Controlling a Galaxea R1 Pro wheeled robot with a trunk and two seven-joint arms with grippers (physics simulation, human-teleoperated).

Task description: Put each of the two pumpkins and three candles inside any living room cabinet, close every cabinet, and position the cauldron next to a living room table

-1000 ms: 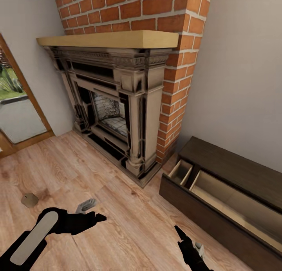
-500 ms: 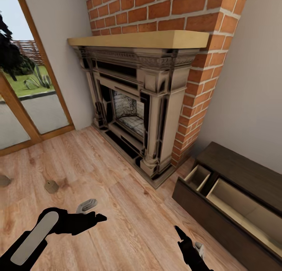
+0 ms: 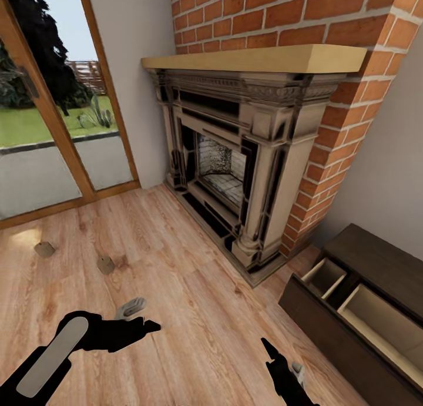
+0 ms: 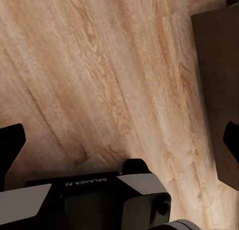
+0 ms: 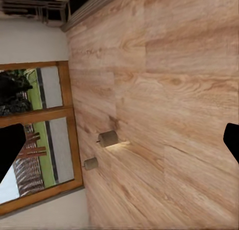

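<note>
A wood floor ran to a brick fireplace. Two candles stood apart near the glass door; the cabinet gaped open. The left gripper and right gripper, both spread and empty, hung low, arms forward.

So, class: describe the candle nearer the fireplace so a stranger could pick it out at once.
Start at the brick fireplace with the pale wooden mantel, then look across the wooden plank floor toward the glass door. Two short tan cylinder candles stand there; yours is the one closer to the hearth, the other nearer the door.
</note>
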